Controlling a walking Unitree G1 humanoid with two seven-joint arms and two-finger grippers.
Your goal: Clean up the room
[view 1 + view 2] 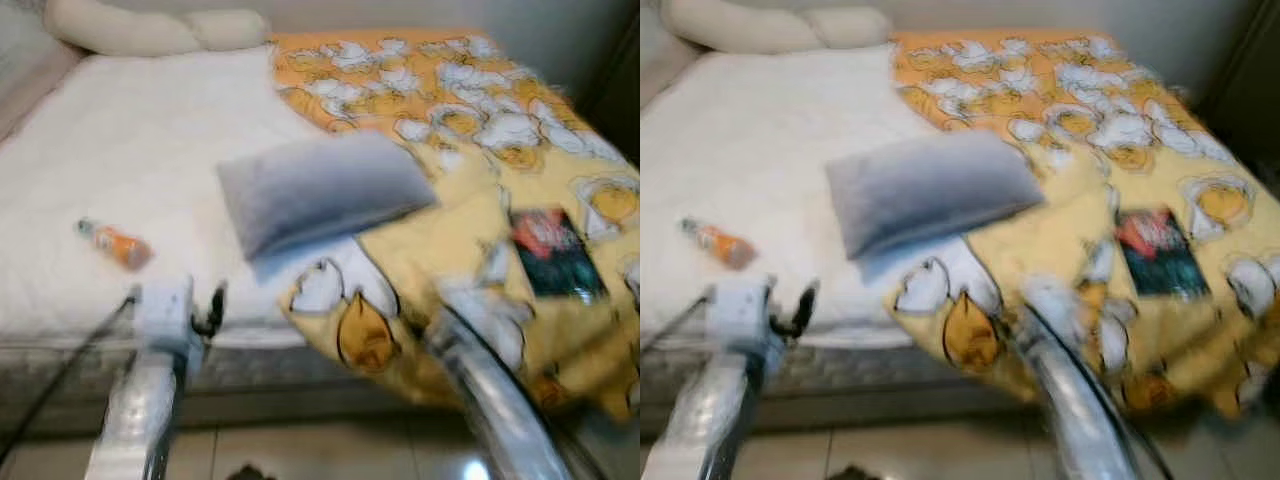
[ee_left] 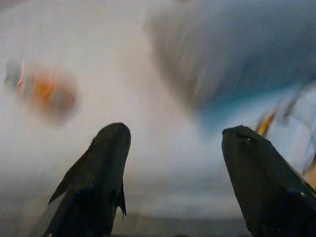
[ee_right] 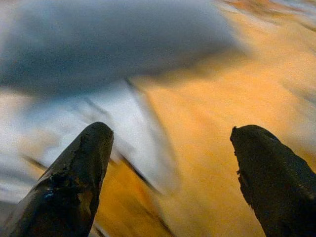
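At the foot of the bed (image 1: 150,140), both arms raised toward the clutter.

Nearest, the left claw (image 2: 173,182) and right claw (image 3: 170,177) gape wide and hold nothing, each arm stretched forward over the mattress edge. Just beyond lie the orange bottle (image 1: 118,243) on the white sheet, the grey pillow (image 1: 320,190) and the rumpled yellow quilt (image 1: 470,250) carrying a dark packet (image 1: 553,253). Best, I judge, to slow until the blur settles, then close squarely across the bottle's middle.
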